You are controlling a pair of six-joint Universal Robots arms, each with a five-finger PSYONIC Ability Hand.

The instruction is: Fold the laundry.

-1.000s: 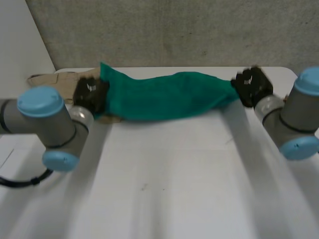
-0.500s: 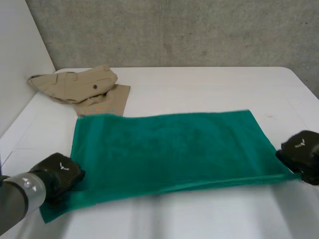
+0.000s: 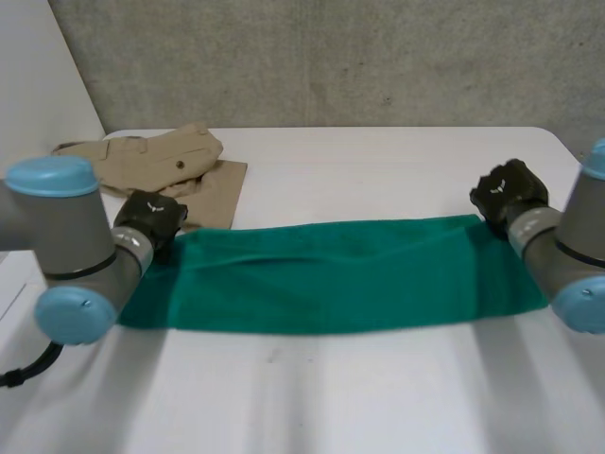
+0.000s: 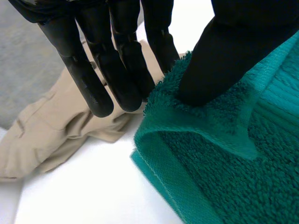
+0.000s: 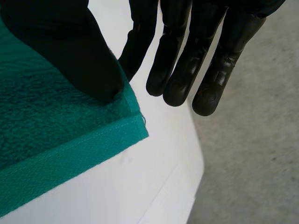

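- Since the earlier frame the near edge of the green towel (image 3: 331, 274) has been carried over to the far edge. What was seen spread wide is now seen folded into a long band of half the depth.
- Both hands, seen before at the near corners, are now found at the far corners of the band.
- Nearest the camera, a bare stretch of the white table (image 3: 312, 397) is seen.
- The left arm (image 3: 57, 246) and the right arm (image 3: 567, 255) are brought in from the two sides, level with the ends of the band.
- The towel is laid flat across the middle of the table, with its long fold on the near side and its two free edges on the far side.
- The towel's far left corner is held by the left hand (image 3: 151, 218). In the left wrist view the upper layer is pinched between the thumb and the nearest finger and is lifted a little off the lower layer. The other fingers (image 4: 93, 79) are kept straight past the edge.
- The far right corner is held by the right hand (image 3: 509, 194) in the same way. The thumb is pressed onto the cloth against the nearest finger, and the remaining fingers (image 5: 180, 70) are stretched out beyond the corner, above bare table.
- Behind the left hand, a crumpled khaki garment (image 3: 161, 163) is seen at the table's far left, just beside the towel's corner.
- Farthest off, the table is bounded by a grey wall (image 3: 331, 57).
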